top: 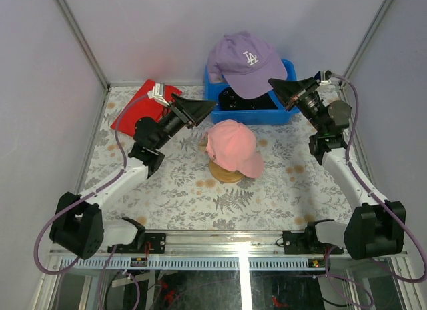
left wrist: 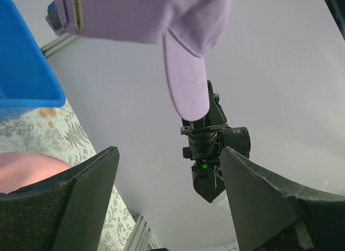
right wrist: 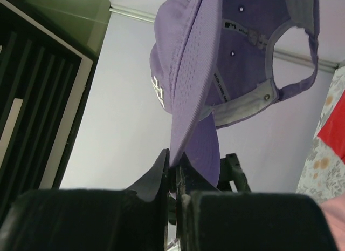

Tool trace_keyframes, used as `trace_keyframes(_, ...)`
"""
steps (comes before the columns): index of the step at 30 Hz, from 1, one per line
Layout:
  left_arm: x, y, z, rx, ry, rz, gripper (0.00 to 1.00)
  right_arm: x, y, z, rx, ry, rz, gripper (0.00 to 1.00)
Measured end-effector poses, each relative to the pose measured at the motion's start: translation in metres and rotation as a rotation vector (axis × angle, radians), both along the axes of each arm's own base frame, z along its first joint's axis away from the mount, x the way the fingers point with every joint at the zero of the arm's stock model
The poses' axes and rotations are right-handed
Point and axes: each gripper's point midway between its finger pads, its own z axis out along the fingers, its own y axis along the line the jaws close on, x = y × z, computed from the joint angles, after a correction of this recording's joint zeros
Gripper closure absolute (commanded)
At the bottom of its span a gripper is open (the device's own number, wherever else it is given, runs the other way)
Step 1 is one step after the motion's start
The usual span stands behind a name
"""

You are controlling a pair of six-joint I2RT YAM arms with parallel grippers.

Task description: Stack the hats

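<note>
Our table [top: 167, 190] wears a pale cloth printed with ferns and dotted with brown stains. Plain lilac walls [top: 40, 90] close it in on three sides.

From above we count one blue bin [top: 283, 117] at the far edge and one red cloth [top: 130, 113] in the far left corner. Three caps are clear to us. The pink cap [top: 230, 145] sits at the table's middle, on top of what looks like a tan cap [top: 225, 175]. The purple cap [top: 243, 60] hangs in the air over the bin, and a black cap [top: 247, 100], as far as we can tell, lies inside the bin.

There are two arms. The right gripper [top: 277, 85] has its jaws clamped on the purple cap's brim. The right wrist view makes that pinch plain and shows the cap's inside and back strap, which the overhead view hides. The left gripper [top: 200, 113] hovers just left of the bin. In its own view the jaws stand wide apart with nothing between them, and the brim hangs beyond.
</note>
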Motion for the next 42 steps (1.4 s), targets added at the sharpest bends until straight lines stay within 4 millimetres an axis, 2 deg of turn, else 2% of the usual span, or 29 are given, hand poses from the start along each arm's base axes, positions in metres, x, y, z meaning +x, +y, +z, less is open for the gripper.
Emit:
trace_keyframes(3, 0.002, 0.001, -0.004, -0.018, 0.031, -0.016, 0.19, -0.005, 0.004, 0.000, 0.016, 0.018, 0.045, 1.00)
trace_keyframes(7, 0.007, -0.004, -0.014, -0.039, 0.075, -0.044, 0.18, -0.009, 0.005, 0.001, 0.049, 0.037, 0.074, 1.00)
trace_keyframes(12, 0.010, -0.006, -0.009, -0.089, 0.072, -0.062, 0.18, -0.011, 0.004, -0.003, 0.068, 0.071, 0.085, 1.00)
trace_keyframes(17, 0.016, -0.009, -0.001, -0.119, 0.062, -0.073, 0.18, -0.024, 0.008, -0.003, 0.061, 0.095, 0.110, 1.00)
trace_keyframes(21, 0.018, -0.011, 0.005, -0.136, 0.044, -0.080, 0.18, -0.035, 0.018, -0.002, 0.050, 0.099, 0.140, 1.00)
trace_keyframes(25, 0.018, -0.016, 0.005, -0.149, 0.045, -0.095, 0.18, -0.043, 0.035, -0.011, 0.022, 0.129, 0.184, 1.00)
trace_keyframes(26, 0.018, -0.017, 0.004, -0.150, 0.049, -0.099, 0.19, -0.045, 0.038, -0.014, 0.015, 0.138, 0.191, 1.00)
trace_keyframes(27, 0.018, -0.018, 0.004, -0.151, 0.051, -0.101, 0.28, -0.045, 0.041, -0.018, 0.007, 0.147, 0.195, 1.00)
trace_keyframes(29, 0.017, -0.019, 0.003, -0.155, 0.054, -0.106, 0.58, -0.047, 0.044, -0.022, 0.000, 0.156, 0.205, 1.00)
trace_keyframes(32, 0.018, -0.020, 0.007, -0.169, 0.052, -0.113, 0.84, -0.048, 0.047, -0.026, -0.010, 0.167, 0.208, 1.00)
trace_keyframes(34, 0.018, -0.021, 0.011, -0.182, 0.036, -0.120, 0.98, -0.046, 0.047, -0.029, -0.017, 0.175, 0.201, 1.00)
trace_keyframes(37, 0.020, -0.022, 0.016, -0.206, 0.020, -0.129, 1.00, -0.042, 0.046, -0.033, -0.020, 0.191, 0.184, 0.81)
trace_keyframes(40, 0.024, -0.023, 0.011, -0.216, 0.030, -0.126, 1.00, -0.041, 0.046, -0.034, -0.023, 0.191, 0.175, 0.68)
trace_keyframes(42, 0.027, -0.024, 0.008, -0.219, 0.043, -0.117, 1.00, -0.043, 0.048, -0.035, -0.031, 0.187, 0.183, 0.66)
